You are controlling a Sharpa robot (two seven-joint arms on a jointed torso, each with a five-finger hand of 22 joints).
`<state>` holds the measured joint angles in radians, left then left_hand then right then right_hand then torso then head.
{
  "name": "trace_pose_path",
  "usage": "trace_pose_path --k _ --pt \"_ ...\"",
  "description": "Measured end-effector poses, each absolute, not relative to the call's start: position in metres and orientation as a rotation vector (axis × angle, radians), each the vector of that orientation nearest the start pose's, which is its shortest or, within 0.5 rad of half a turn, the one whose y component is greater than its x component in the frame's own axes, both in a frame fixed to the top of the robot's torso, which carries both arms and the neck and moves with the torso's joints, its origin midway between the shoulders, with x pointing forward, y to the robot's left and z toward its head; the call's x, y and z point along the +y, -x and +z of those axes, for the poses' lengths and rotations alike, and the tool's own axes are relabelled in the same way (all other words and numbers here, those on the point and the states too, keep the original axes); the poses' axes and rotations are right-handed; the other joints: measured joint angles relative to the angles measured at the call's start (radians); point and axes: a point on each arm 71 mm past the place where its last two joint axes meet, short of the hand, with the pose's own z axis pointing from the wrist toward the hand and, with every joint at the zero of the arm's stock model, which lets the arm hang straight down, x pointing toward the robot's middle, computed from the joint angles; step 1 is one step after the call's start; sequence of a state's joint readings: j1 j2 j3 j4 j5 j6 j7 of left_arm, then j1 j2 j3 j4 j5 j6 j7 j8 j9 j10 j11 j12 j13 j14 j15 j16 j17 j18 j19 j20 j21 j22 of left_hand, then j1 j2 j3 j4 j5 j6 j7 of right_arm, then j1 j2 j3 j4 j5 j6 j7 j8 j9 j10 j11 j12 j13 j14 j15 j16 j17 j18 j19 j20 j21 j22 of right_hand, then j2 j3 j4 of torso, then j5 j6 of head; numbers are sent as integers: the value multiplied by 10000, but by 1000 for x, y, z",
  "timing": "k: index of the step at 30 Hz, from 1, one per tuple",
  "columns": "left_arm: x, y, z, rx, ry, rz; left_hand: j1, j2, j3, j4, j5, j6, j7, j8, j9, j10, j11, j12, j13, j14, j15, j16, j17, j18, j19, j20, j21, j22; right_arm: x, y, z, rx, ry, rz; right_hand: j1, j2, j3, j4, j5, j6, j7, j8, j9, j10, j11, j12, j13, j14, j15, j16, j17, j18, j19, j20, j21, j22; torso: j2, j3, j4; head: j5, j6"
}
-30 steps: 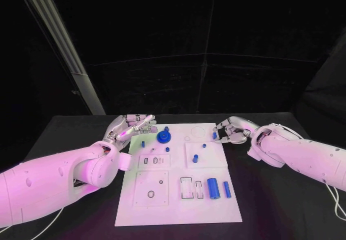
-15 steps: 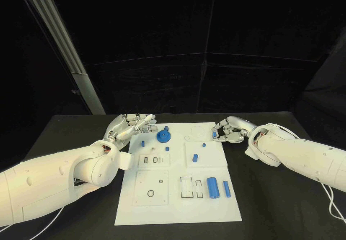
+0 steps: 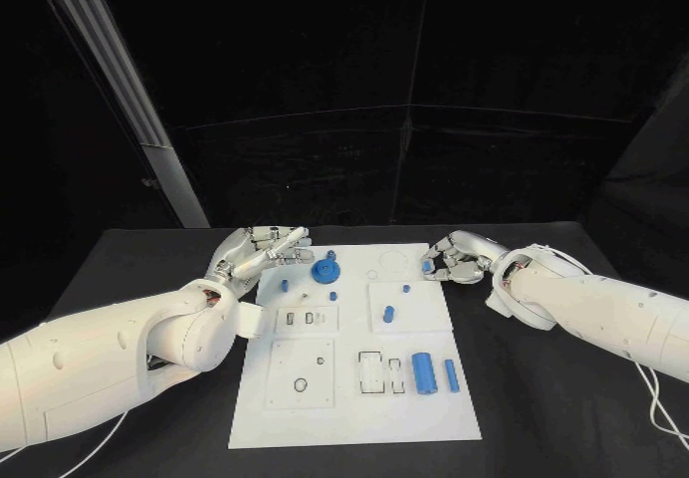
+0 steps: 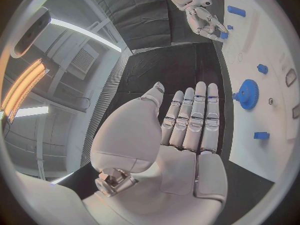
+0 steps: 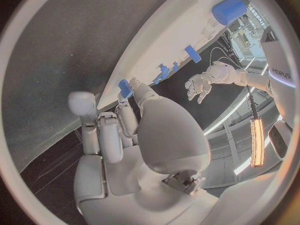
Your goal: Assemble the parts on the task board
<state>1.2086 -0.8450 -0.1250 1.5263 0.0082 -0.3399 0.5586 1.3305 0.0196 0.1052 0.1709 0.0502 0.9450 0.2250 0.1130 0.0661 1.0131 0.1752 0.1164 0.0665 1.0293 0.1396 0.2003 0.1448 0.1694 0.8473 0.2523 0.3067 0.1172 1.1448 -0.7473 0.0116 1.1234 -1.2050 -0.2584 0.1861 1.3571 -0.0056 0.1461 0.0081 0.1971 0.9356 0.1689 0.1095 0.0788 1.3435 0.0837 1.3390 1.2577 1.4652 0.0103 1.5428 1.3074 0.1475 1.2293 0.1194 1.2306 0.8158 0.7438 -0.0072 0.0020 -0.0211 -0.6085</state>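
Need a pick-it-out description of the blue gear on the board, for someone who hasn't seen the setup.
Start at the white task board in the middle of the black table and go to its far end, towards the left hand. The blue gear lies there, just off that hand's fingertips. It is the one round, toothed disc; the other blue parts are small pegs or plain cylinders.

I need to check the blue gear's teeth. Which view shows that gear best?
The left wrist view: the blue gear appears large there, toothed rim visible, beyond the open left hand. The head view shows it small on the task board. The right wrist view does not show the gear clearly.
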Motion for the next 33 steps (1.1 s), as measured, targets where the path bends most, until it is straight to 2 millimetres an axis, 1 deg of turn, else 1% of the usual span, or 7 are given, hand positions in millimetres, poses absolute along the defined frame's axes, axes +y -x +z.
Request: trace_pose_path --k 5,7,12,17,22,27,33 --pt "213 -480 -194 13352 10430 -15637 0 0 0 0 0 0 0 0 0 0 0 0 0 0 0 0 0 0 0 0 0 0 -267 -541 -217 16888 -669 7289 -43 42 27 -27 -59 53 -52 0 0 36 -36 8 31 0 0 0 0 0 37 -37 0 19 -1 4 0 -2 -8" --pt "213 -480 -194 13353 10430 -15639 0 0 0 0 0 0 0 0 0 0 0 0 0 0 0 0 0 0 0 0 0 1 -266 -541 -217 16887 -668 7300 -45 39 55 1 -58 126 -25 58 -1 35 -35 8 38 0 0 0 0 0 37 -37 0 26 -1 5 0 -3 -8" --pt "213 -480 -194 13355 10430 -15642 0 0 0 0 0 0 0 0 0 0 0 0 0 0 0 0 0 0 0 0 0 1 -266 -541 -217 16871 -677 7299 21 164 202 -70 -108 475 -143 214 30 107 -107 49 71 7 -81 0 0 0 36 -108 0 43 -1 7 0 -11 -7" --pt "213 -480 -194 13356 10430 -15642 0 0 0 0 0 0 0 0 0 0 0 0 0 0 0 0 0 0 0 0 0 1 -266 -541 -217 16786 -719 7251 128 343 504 -169 -569 806 -273 329 31 127 -236 49 97 34 -216 -1 0 0 39 -215 0 81 -1 9 0 -17 -26" --pt "213 -480 -194 13357 10430 -15644 0 0 0 0 0 0 0 0 0 0 0 0 0 0 0 0 -1 0 0 0 0 1 -267 -542 -215 16564 -816 7131 177 494 785 -256 -637 862 -251 424 31 140 -322 49 124 19 -304 -1 0 0 93 -269 46 120 -2 9 0 -29 -8" --pt "214 -480 -194 13357 10434 -15638 0 0 0 0 0 0 0 0 0 0 0 0 0 0 -1 0 -1 0 0 0 0 2 -266 -539 -212 16336 -853 7142 168 540 840 -290 -637 862 -250 425 31 176 -358 49 115 18 -303 -1 0 -1 128 -303 45 152 -16 7 0 -32 8" --pt "215 -479 -194 13352 10442 -15621 0 0 0 0 0 0 0 0 0 0 0 0 0 0 -1 0 8 0 0 0 0 2 -253 -528 -205 16129 -762 7527 140 568 856 -274 -591 862 -250 427 31 176 -357 49 64 18 -303 -1 0 0 128 -303 46 151 -39 -14 0 -41 46"
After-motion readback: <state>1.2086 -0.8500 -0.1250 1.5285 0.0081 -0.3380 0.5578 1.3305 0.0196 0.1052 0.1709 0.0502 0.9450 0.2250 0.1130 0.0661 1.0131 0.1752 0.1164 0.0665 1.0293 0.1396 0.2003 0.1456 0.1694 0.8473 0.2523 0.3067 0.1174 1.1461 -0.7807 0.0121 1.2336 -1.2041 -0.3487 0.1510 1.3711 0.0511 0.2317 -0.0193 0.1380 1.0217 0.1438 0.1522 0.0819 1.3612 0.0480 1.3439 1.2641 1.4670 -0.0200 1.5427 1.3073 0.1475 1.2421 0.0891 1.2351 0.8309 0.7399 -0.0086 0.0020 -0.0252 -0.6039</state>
